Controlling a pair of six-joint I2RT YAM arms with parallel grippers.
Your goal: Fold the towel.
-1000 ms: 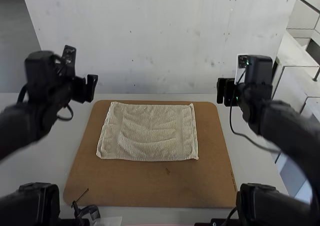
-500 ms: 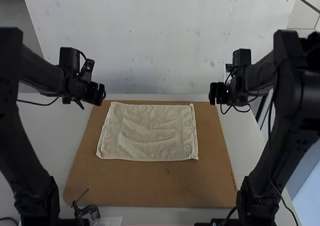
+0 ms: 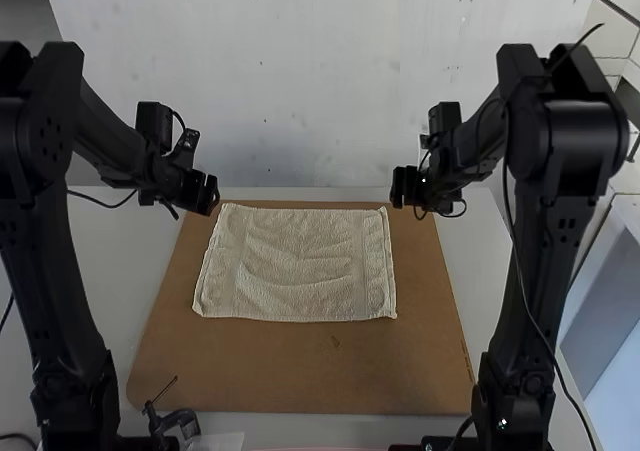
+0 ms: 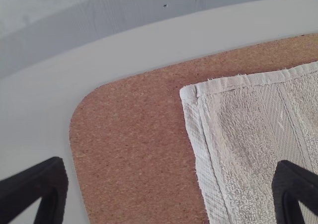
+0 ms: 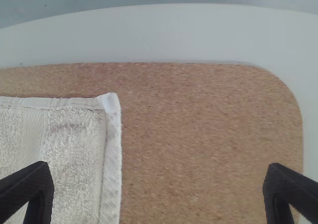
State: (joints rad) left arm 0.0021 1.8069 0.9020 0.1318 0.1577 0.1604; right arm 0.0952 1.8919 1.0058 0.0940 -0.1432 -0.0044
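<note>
The left claw [image 3: 212, 195] is hovering just beside the far left corner of the towel, over the far left part of the brown board [image 3: 300, 371]. In the left wrist view its two black fingers [image 4: 47, 186] are standing wide apart, and nothing is being held between them.

Well apart from the left claw, towards the near side, a small black clamp-like thing [image 3: 178, 421] is sitting by the near left edge of the board. The board itself is lying on the pale desk [image 3: 110, 271], stretching below both claws and out to the near side of them.

The cream towel [image 3: 300, 266] is lying on the board, between the two claws from left to right and mostly on the near side of them. It is lying spread out as a rectangle, with shallow ripples running across its middle and a smoother band showing near each short side. Its far left corner is lying near the left claw, and its far right corner is lying near the right claw [image 3: 402, 188]. Neither claw is gripping it.

The right claw is hovering close to that far right corner, slightly beyond it and to its right. In the right wrist view its black fingers [image 5: 37, 189] are also standing wide apart, holding nothing. To its right, bare board is showing, and beyond that the desk is continuing.
</note>
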